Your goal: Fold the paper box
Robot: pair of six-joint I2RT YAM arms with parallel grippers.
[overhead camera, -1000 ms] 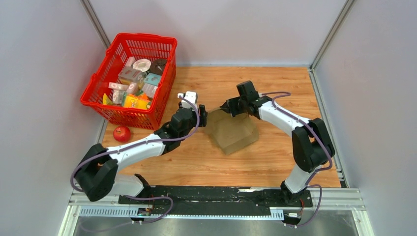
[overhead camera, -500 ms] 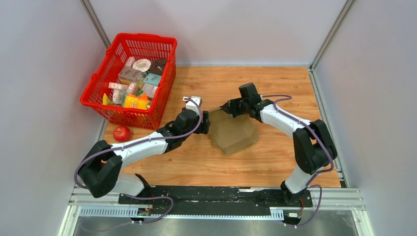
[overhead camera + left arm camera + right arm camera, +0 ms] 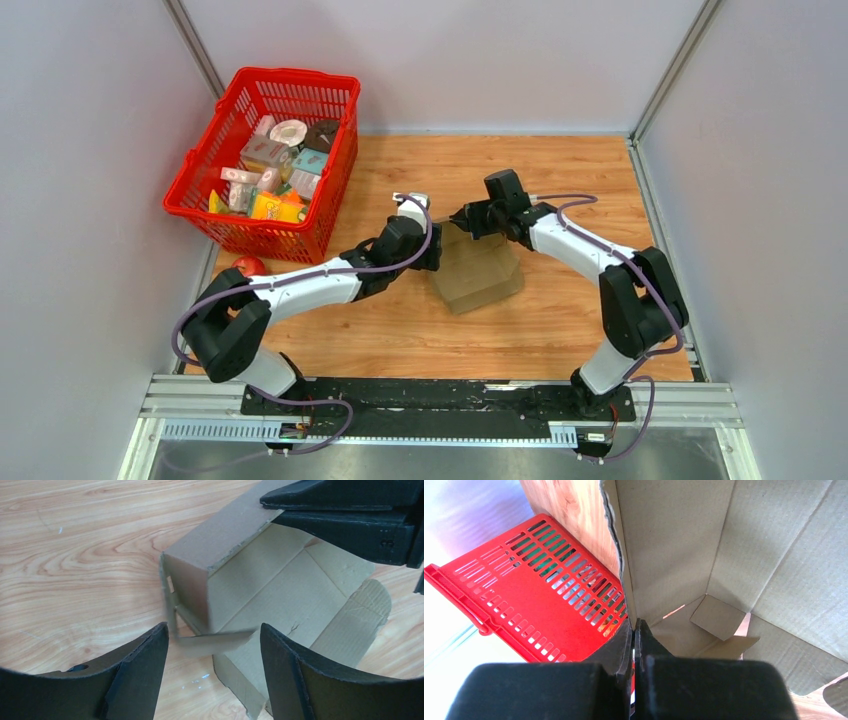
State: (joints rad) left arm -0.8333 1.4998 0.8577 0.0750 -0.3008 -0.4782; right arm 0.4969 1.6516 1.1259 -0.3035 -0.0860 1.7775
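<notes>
The paper box (image 3: 480, 275) is a brown cardboard mailer, partly set up, in the middle of the table. My right gripper (image 3: 462, 219) is shut on the top edge of its raised back-left wall; the right wrist view shows the jaws (image 3: 633, 626) pinched on that wall of the box (image 3: 704, 545). My left gripper (image 3: 433, 252) is open at the box's left corner. In the left wrist view its jaws (image 3: 212, 652) straddle a small blurred flap of the box (image 3: 280, 590), without touching it. The right gripper's fingers (image 3: 345, 510) show at the top right of that view.
A red basket (image 3: 265, 160) full of small printed packages stands at the back left, and shows in the right wrist view (image 3: 539, 590). A red apple (image 3: 247, 264) lies in front of the basket, partly hidden by my left arm. Grey walls close in both sides.
My left arm has reached to the right, bringing its open gripper up to the box's left corner. The right gripper has held the box wall and shifted only slightly.
</notes>
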